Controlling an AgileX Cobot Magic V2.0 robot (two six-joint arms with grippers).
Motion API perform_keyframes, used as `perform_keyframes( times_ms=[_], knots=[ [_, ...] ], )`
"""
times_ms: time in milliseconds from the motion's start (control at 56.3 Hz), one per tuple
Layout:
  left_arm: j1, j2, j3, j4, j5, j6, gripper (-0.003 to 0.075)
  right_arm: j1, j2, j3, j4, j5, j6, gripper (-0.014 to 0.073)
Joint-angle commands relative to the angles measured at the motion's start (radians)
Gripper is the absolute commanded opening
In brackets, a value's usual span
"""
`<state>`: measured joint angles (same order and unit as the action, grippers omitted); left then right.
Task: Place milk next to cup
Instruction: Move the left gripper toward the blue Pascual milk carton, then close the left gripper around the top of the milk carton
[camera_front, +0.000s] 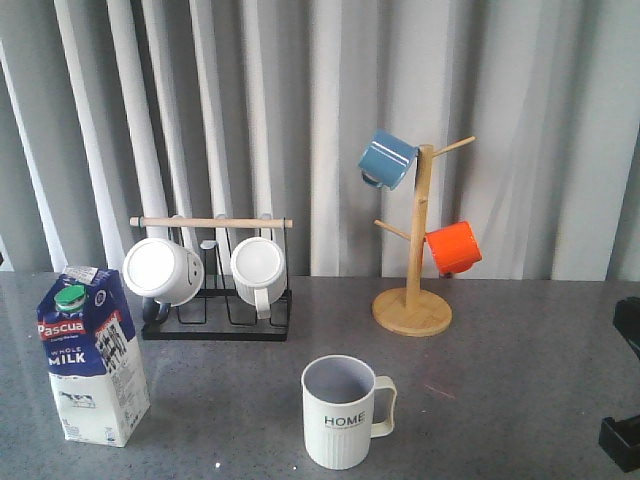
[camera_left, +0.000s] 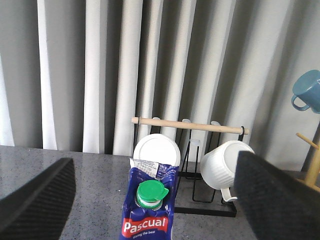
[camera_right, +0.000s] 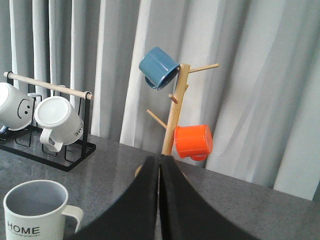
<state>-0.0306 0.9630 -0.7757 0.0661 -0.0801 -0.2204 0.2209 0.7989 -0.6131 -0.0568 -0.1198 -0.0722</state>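
The left claw (camera_left: 152, 200) is spread wide, its two dark fingers (camera_left: 35, 200) apart on either side of the milk carton (camera_front: 92, 352) and touching nothing. The right claw (camera_right: 160, 200) is fully closed, fingers pressed together, empty. The milk carton stands upright at the near left of the grey table (camera_front: 500, 340), green cap (camera_left: 151, 192) up, well apart from the ribbed "HOME" cup (camera_front: 342, 410), which sits upright near the front centre with its handle to the right. Behind them a black rack (camera_front: 215, 300) holds two white mugs (camera_front: 260, 272), and a wooden mug tree (camera_front: 415, 250) carries a blue mug (camera_front: 386, 158) and an orange mug (camera_front: 453, 246)
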Motion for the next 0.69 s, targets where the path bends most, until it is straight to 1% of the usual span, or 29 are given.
perform_keyframes(
  times_ms=[0,160,302,391,515,675],
  knots=[
    [-0.003,-0.003,-0.036,-0.002,-0.088,-0.007,0.0601,-0.005,-0.008,-0.026,-0.003,-0.068,-0.008,-0.0008],
    [-0.003,0.043,-0.039,-0.002,-0.18,-0.007,0.059,-0.005,-0.008,-0.026,-0.003,-0.07,-0.008,-0.0008],
    [-0.003,0.117,-0.091,0.0,-0.149,-0.007,0.0591,-0.005,-0.008,-0.026,-0.003,-0.069,-0.008,-0.0008],
    [-0.003,0.171,-0.119,0.002,-0.142,0.026,0.0591,-0.005,-0.008,-0.026,-0.003,-0.069,-0.008,-0.0008],
    [-0.003,0.257,-0.136,0.002,-0.174,0.107,0.0591,-0.005,-0.008,-0.026,-0.003,-0.069,-0.008,-0.0008],
    [-0.003,0.354,-0.137,0.001,-0.223,0.11,0.0591,-0.005,-0.008,-0.026,-0.003,-0.069,-0.008,-0.0008]
  ],
)
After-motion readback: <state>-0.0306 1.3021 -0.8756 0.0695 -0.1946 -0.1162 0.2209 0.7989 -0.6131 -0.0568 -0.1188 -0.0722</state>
